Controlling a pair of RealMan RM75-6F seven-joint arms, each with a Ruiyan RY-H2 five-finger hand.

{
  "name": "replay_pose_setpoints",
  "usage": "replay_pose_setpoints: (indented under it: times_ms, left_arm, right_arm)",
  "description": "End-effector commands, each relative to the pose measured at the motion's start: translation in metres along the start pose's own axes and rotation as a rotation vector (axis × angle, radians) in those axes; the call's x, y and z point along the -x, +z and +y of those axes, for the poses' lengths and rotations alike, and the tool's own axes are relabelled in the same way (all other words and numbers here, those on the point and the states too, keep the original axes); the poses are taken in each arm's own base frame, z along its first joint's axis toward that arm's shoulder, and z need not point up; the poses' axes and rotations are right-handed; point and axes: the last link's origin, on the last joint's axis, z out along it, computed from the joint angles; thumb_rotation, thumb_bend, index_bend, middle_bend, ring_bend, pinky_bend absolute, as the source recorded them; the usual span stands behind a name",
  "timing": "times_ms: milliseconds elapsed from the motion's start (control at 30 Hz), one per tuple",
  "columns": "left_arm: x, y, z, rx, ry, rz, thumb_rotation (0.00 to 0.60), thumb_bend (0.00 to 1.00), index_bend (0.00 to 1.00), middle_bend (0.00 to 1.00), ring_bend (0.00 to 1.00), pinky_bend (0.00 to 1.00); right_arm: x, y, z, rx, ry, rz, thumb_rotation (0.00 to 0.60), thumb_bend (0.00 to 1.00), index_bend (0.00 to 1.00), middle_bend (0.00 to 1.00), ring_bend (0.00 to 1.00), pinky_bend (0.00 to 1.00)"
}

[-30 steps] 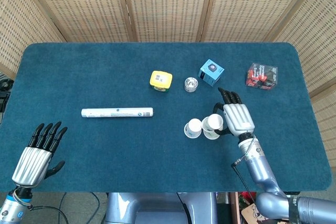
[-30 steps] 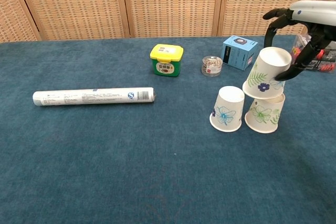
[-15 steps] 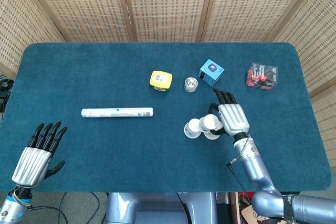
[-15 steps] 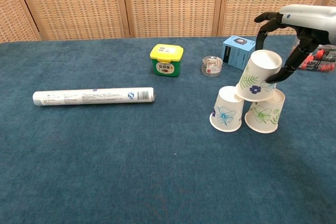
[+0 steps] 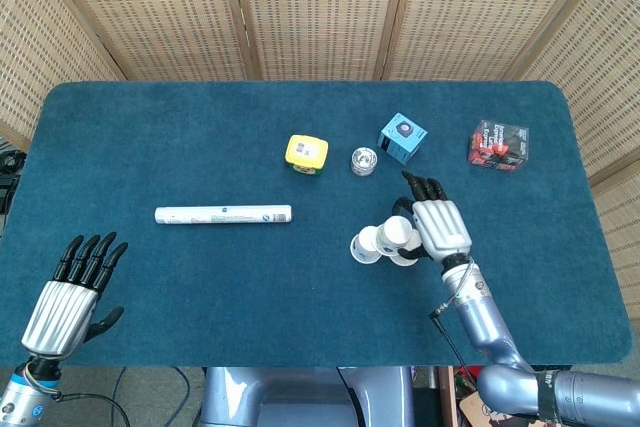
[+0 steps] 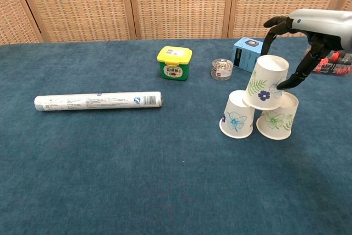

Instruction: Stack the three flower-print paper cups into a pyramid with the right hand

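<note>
**Top cup over the two base cups**

The fingers of the right hand (image 6: 300, 45) are curved around the top cup (image 6: 265, 82), with a dark fingertip pressed against its right side near the rim, but the cup is being released. This cup is seen mouth-down and tilted, its upper end leaning right; its lower edge sits over the seam between the left base cup (image 6: 238, 114) and the right base cup (image 6: 278, 116), which stand touching each other. Whether it already rests on both bases cannot be told. The move ahead is judged to turn on the release: the hand has to open and withdraw. The right hand is on the cup, while the left hand (image 5: 72, 292) is shown well away from the top cup, fingers spread, holding nothing.

The tilt and finger contact are shown only in the chest view; in the head view the top cup (image 5: 398, 233) is largely visible beside the right hand (image 5: 438, 226).
</note>
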Motion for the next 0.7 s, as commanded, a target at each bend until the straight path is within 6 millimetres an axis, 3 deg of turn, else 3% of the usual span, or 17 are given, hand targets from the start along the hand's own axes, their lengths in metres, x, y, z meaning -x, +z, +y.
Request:
replay_pose_setpoints:
  times_ms: [33,267,467,700]
  left_arm:
    - [0.000,0.000,0.000,0.001,0.000,-0.001,0.600,0.21,0.00,0.00,0.00,0.00]
    - [-0.001,0.000,0.000,0.000,0.000,0.002,0.600,0.21,0.00,0.00,0.00,0.00]
    - [-0.001,0.000,-0.002,-0.006,-0.003,0.002,0.600,0.21,0.00,0.00,0.00,0.00]
    - [-0.004,-0.001,-0.003,-0.011,-0.010,0.012,0.600,0.21,0.00,0.00,0.00,0.00]
  right_arm:
    - [-0.001,0.000,0.000,-0.002,0.001,0.002,0.600,0.12,0.30,0.00,0.00,0.00]
    - [-0.005,-0.004,0.001,-0.004,-0.016,0.007,0.600,0.12,0.25,0.00,0.00,0.00]
    - [-0.021,-0.017,0.008,0.028,-0.042,0.016,0.600,0.12,0.23,0.00,0.00,0.00]
    - [-0.048,-0.055,0.040,0.083,-0.065,0.081,0.600,0.12,0.20,0.00,0.00,0.00]
